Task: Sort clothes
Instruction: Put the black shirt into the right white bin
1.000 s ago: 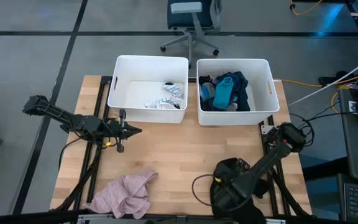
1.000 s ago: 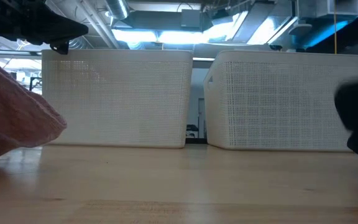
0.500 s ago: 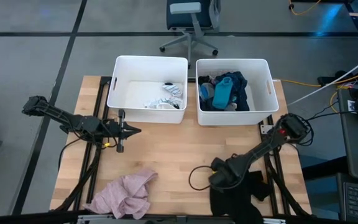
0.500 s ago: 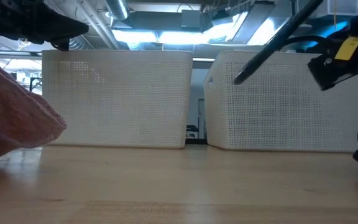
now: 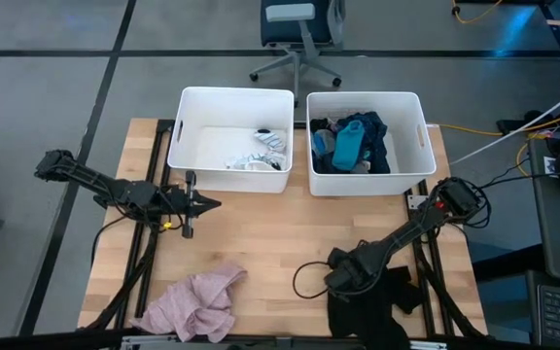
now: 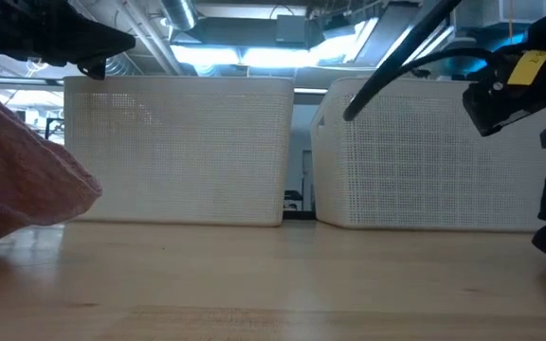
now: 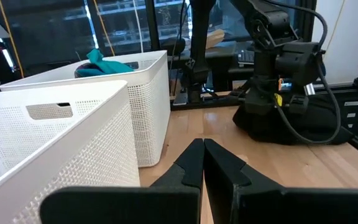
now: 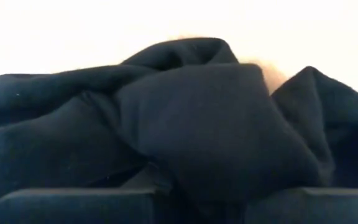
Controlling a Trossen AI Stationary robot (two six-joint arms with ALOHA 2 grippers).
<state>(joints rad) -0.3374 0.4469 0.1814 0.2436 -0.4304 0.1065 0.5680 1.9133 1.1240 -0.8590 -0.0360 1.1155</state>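
Observation:
A black garment point(image 5: 372, 309) lies bunched at the table's near right edge and fills the right wrist view point(image 8: 185, 106). My right gripper point(image 5: 338, 282) is down on its left far part, closing on a fold. A pink garment point(image 5: 197, 303) lies crumpled at the near left and also shows in the low view point(image 6: 17, 170). My left gripper point(image 5: 212, 204) hovers shut and holds nothing, in front of the left tub point(image 5: 231, 141), which holds white and striped clothes. The right tub point(image 5: 366, 144) holds dark and teal clothes. My right gripper has a raised fold of the black garment point(image 8: 197, 149) between its two fingers point(image 8: 73, 208), at the garment's left far part. The fingers come from above, almost straight down. The garment lies slack on the table; how many layers are between the fingers, I cannot tell.
The two white tubs stand side by side along the far edge. Bare wood point(image 5: 261, 233) runs between the tubs and the garments. A black cable point(image 5: 304, 282) loops beside my right gripper. An office chair point(image 5: 299, 39) stands beyond the table.
My right arm has swung so that its gripper went a little toward the table's left and far edges and then held there over the black garment's left far part. The garment still lies on the table, and more of it shows beneath the arm now.

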